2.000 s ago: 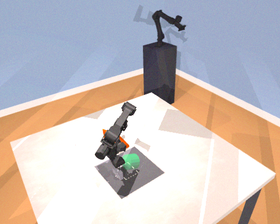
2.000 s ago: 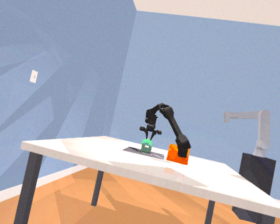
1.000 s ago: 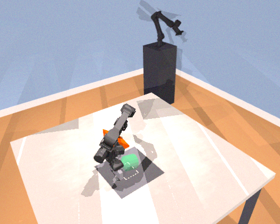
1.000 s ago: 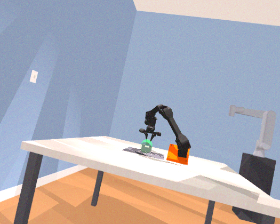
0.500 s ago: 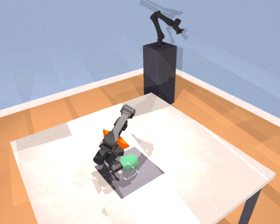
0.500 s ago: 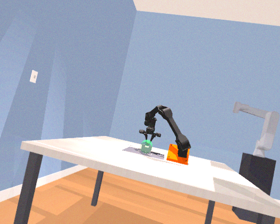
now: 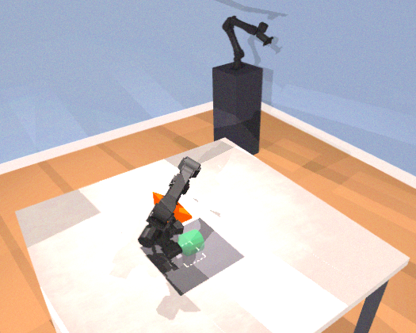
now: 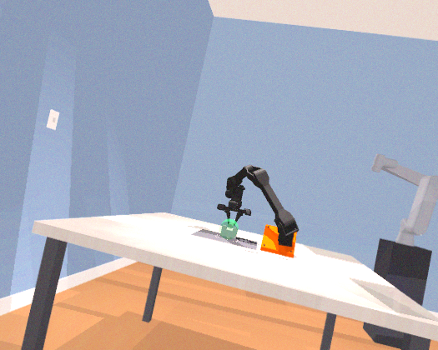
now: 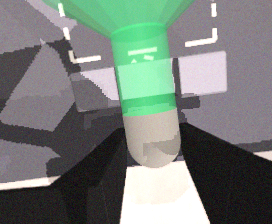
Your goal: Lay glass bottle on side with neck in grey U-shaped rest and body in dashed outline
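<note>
Fingers [image 7: 175, 249] [image 8: 233, 218] pinch the glass bottle [image 7: 192, 242] [image 8: 229, 229] [image 9: 143, 75] by its neck; releasing before the grey rest [image 9: 203, 73] supports it could shatter it.

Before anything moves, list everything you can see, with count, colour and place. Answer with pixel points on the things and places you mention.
Bottle [image 7: 191, 242] [image 8: 229, 229] [image 9: 143, 50]: one, green with a greyish neck end, on its side, neck in the hand
U-shaped rest [image 9: 203, 74]: one, pale grey, under the neck in the wrist view
Dashed outline [image 9: 201, 43]: one, white, on the mat
Mat [image 7: 223, 254]: one, grey, on the table
Table [image 7: 303, 238] [image 8: 152, 242]: one, whitish top, dark legs
Pedestal [image 7: 237, 103] [image 8: 402, 258]: one, dark, beyond the table
Second arm [image 7: 234, 41] [image 8: 427, 200]: one, on the pedestal
Wall plate [image 8: 52, 119]: one, white, on the blue wall
Orange block [image 7: 184, 214] [image 8: 270, 243]: one, at the arm's foot
Arm [image 7: 176, 190] [image 8: 270, 196]: one, black, over the table
Hand [image 8: 233, 222] [image 9: 152, 132]: one, black, shut on the neck
</note>
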### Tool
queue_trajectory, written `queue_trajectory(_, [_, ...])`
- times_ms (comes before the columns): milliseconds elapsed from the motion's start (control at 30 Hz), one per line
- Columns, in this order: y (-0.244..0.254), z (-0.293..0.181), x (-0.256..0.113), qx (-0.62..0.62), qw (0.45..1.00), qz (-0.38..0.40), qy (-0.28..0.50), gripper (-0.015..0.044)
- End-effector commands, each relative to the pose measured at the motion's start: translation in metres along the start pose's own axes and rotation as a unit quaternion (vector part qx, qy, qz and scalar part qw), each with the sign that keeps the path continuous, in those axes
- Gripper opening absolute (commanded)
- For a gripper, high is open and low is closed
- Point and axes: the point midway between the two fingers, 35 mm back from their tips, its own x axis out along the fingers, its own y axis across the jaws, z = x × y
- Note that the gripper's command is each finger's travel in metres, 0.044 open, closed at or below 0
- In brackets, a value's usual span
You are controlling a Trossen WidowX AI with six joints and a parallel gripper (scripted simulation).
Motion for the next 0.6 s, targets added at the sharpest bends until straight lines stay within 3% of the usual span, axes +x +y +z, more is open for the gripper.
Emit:
queue_trajectory(0, [-0.0013,-0.0006,0.0027,0.001,1.000,-0.001,-0.001,0.0115])
queue_trajectory(567, [-0.0015,-0.0012,0.0058,-0.003,1.000,0.001,0.002,0.0115])
